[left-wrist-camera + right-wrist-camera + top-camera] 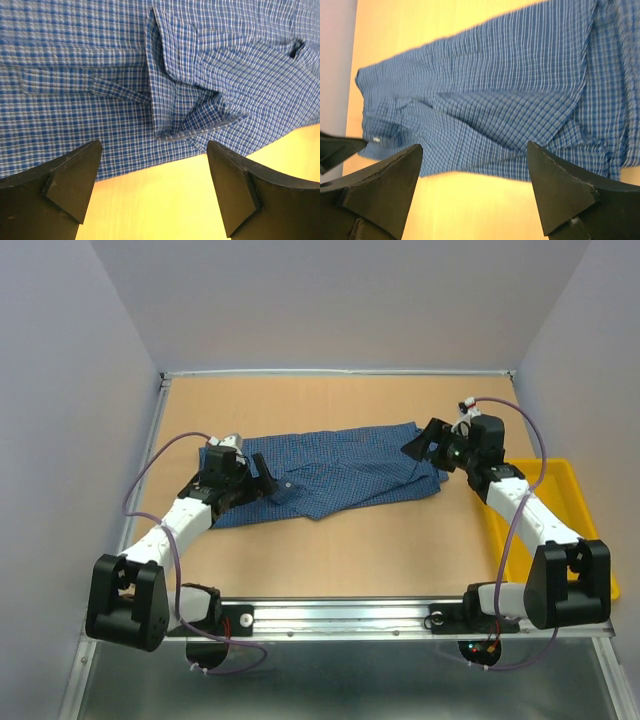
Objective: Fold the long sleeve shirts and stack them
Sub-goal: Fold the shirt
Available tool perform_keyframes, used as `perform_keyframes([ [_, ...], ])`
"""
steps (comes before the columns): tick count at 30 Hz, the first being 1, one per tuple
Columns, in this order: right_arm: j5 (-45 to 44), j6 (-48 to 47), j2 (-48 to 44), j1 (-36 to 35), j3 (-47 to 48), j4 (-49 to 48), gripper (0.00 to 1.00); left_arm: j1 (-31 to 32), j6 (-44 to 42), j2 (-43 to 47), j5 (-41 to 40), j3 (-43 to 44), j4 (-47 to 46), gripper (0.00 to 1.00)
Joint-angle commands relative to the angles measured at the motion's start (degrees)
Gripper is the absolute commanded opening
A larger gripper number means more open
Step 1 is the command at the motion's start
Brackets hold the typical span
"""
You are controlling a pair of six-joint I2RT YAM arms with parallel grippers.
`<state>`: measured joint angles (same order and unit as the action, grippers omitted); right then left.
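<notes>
One blue checked long sleeve shirt [340,470] lies folded into a long band across the middle of the wooden table [340,560]. My left gripper [262,476] sits at the band's left end, open, with bare table between its fingers [75,175] and the shirt's edge [165,100] just beyond them. Over the band's right end my right gripper [424,440] is open too, holding nothing; past its fingers [555,180] the shirt [490,100] stretches away across the table.
A yellow plastic tray [560,520] stands at the table's right edge, beside the right arm. Grey walls close in the table on the left, back and right. A metal rail [340,618] runs along the near edge.
</notes>
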<state>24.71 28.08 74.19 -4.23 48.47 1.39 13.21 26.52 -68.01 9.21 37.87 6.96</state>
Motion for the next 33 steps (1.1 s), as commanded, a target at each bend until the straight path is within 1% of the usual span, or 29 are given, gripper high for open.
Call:
perform_keyframes([
  [1, 3.4, -1.2, -2.2, -0.6, -3.1, 1.7, 0.90, 1.5, 0.6, -2.0, 1.6, 0.1, -4.0, 0.99],
  [4, 3.7, -1.4, -2.9, -0.6, -3.7, 1.9, 0.90, 2.0, 1.5, -4.3, 1.8, 0.2, -6.5, 0.98],
  [7, 3.7, -1.8, -3.1, -0.7, -3.7, 1.8, 0.90, 2.3, 2.1, -6.6, 1.9, 0.7, -9.1, 0.95],
  [10, 3.8, -1.7, -3.1, -0.6, -3.6, 1.9, 0.90, 2.9, 2.0, -8.9, 1.9, 1.9, -9.5, 0.92],
  [13, 3.7, -1.8, -3.1, -0.7, -3.6, 1.8, 0.90, 3.2, 1.9, -10.0, 1.2, 2.6, -9.7, 0.87],
  [15, 3.7, -1.9, -3.2, -0.7, -3.8, 1.9, 0.89, 3.2, 1.5, -10.1, 0.1, 2.9, -9.8, 0.81],
  [16, 3.7, -1.9, -3.1, -0.6, -4.0, 1.9, 0.89, 3.2, 1.4, -10.3, -0.1, 3.0, -9.8, 0.77],
  [18, 3.8, -1.9, -3.1, -0.6, -4.1, 1.9, 0.89, 3.3, 1.2, -10.8, -0.2, 3.4, -9.8, 0.72],
  [19, 3.7, -1.9, -3.0, -0.7, -4.2, 1.9, 0.89, 3.2, 0.9, -11.0, -0.4, 3.7, -9.8, 0.64],
  [21, 3.6, -2.0, -3.1, -0.7, -4.2, 1.9, 0.89, 3.3, 0.5, -11.6, -0.8, 4.7, -9.7, 0.55],
  [22, 3.6, -2.0, -3.1, -0.7, -4.1, 1.9, 0.89, 3.3, 0.2, -11.7, -0.9, 5.0, -9.4, 0.45],
  [26, 3.6, -2.1, -3.1, -0.6, -4.2, 1.9, 0.89, 3.3, -1.1, -12.0, -1.9, 7.1, -8.5, 0.24],
  [29, 3.5, -2.1, -3.0, -0.7, -4.3, 1.9, 0.89, 3.3, -2.4, -11.9, -3.0, 9.3, -7.1, 0.15],
  [30, 3.5, -2.1, -2.9, -0.6, -4.3, 1.9, 0.89, 3.3, -2.7, -11.8, -3.6, 10.5, -7.0, 0.09],
  [33, 3.7, -2.1, -2.7, -0.6, -4.1, 1.9, 0.89, 3.3, -3.2, -10.8, -4.4, 13.4, -3.8, 0.04],
])
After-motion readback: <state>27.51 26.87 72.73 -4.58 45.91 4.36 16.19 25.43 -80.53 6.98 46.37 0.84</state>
